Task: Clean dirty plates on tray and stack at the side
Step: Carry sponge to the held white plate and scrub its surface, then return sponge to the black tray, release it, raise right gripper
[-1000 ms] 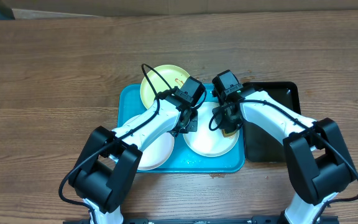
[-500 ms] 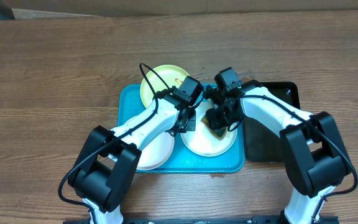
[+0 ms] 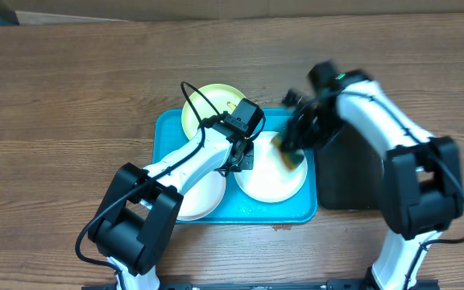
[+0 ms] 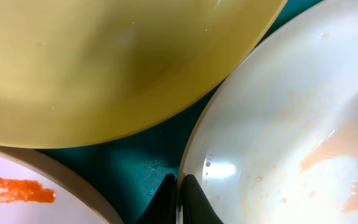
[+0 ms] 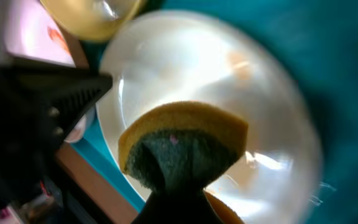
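Note:
The turquoise tray (image 3: 164,129) holds three plates. The pale yellow-green plate (image 3: 208,103) lies at its far edge. One white plate (image 3: 198,197) lies front left and another white plate (image 3: 268,184) front right. My left gripper (image 3: 243,158) is shut on the near-left rim of the right white plate (image 4: 291,124), with faint orange smears showing inside it. The left white plate (image 4: 17,190) carries an orange-red smear. My right gripper (image 3: 295,145) is shut on a yellow-and-green sponge (image 5: 182,143) and holds it over the right white plate (image 5: 229,74).
A black tray (image 3: 353,177) lies right of the turquoise tray, under my right arm. The wooden table (image 3: 71,97) spreads around both. The yellow-green plate (image 4: 117,56) overlaps the tray's far rim. Teal tray floor (image 4: 135,168) shows between the plates.
My right arm has swung up and to the right, carrying the sponge from the plate's middle toward its upper right edge; it is motion-blurred. My left gripper has stayed on the plate rim.

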You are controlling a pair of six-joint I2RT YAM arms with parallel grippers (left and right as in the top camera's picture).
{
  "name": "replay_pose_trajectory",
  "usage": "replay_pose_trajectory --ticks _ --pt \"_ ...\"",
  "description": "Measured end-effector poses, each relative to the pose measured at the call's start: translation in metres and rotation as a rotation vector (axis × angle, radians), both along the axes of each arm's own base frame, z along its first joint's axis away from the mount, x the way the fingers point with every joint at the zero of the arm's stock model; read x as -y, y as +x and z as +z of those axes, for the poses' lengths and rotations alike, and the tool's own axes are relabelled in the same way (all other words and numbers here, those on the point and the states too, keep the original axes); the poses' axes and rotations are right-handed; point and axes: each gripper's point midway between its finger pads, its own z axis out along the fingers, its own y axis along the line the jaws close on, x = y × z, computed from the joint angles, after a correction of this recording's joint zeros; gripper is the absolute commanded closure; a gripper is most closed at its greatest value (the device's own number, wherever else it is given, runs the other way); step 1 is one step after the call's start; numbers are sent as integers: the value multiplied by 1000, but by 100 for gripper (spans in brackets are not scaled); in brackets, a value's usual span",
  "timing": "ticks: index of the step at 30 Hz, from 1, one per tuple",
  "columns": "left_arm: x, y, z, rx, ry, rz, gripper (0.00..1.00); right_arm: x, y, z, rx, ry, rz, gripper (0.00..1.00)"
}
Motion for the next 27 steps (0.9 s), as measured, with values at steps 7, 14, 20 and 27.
replay_pose_trajectory --ticks 7,14,20,27 --pt "0 0 0 0 -2 0 94 82 19 21 10 -101 -192 96" --pt "4 -1 0 -7 -21 -6 85 140 28 -11 11 -320 -364 96" --pt "5 -2 0 -12 -27 -6 77 151 32 -46 55 -378 -414 96" --pt "2 -8 -1 -36 -12 -6 73 154 27 -67 65 -395 -437 55"
